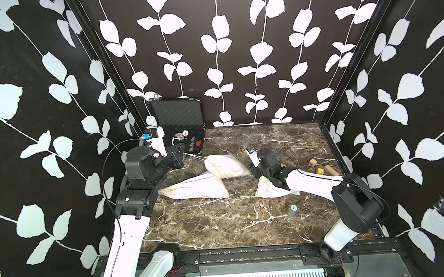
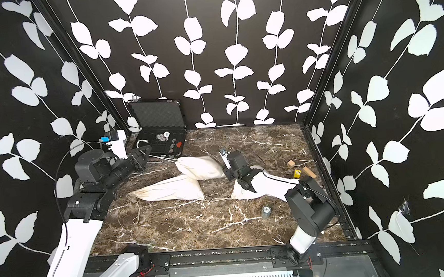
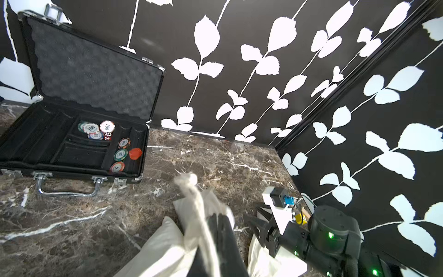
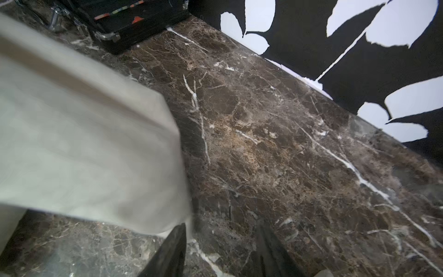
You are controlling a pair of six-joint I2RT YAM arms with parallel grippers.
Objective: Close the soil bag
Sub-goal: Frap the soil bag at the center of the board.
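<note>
Brown marble tabletop point(image 1: 221, 224), leaf-print walls. In both top views the soil bag point(image 1: 226, 165) lies with its long axis from ten to four o'clock. Its neck and drawstring point(image 1: 195, 156) point at ten o'clock toward the left jaws, and its far end lies beside the right jaws. Left wrist view: left jaws clenched on white cord. Right wrist view: right jaws parted and empty, the bag's corner just beside one finger.

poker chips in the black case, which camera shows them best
The left wrist view: the poker chips lie close and sharp in the open black case, markings readable. In both top views the chips are tiny specks. The right wrist view shows only a blurred coloured strip, likely chip edges, at the case's corner.
</note>
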